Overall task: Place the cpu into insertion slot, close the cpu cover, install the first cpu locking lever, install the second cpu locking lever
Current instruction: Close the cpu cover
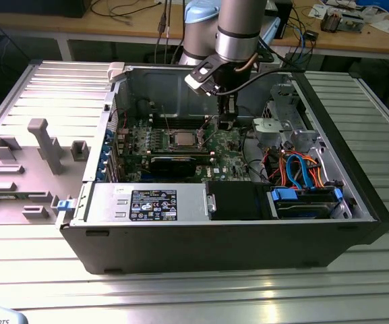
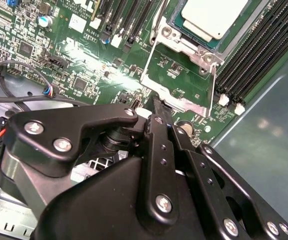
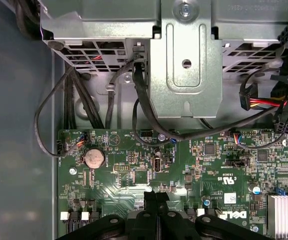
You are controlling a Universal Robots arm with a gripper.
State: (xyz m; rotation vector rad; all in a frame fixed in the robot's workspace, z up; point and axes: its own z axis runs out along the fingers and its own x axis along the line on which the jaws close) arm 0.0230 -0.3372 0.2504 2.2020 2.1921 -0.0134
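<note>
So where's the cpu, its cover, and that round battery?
cpu (image 2: 214, 15): second wrist view, silver top.
cpu cover (image 2: 179, 101): second wrist view, frame edge.
round battery (image 3: 94, 158): first wrist view, its face.

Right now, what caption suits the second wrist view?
The cpu sits in the insertion slot, the cpu cover lies open, and the shut gripper is at its free edge.

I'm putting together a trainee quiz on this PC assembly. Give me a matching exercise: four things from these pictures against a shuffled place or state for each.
Things
1. cpu
2. cpu cover
3. gripper
4. blue cables

Places or states
A. swung open, green board showing through its window
B. fingers together, over the board
C. by the drive bay, at the exterior view's right
D. lying in the insertion slot, silver top up

Pairs: 1-D, 2-A, 3-B, 4-C
</note>
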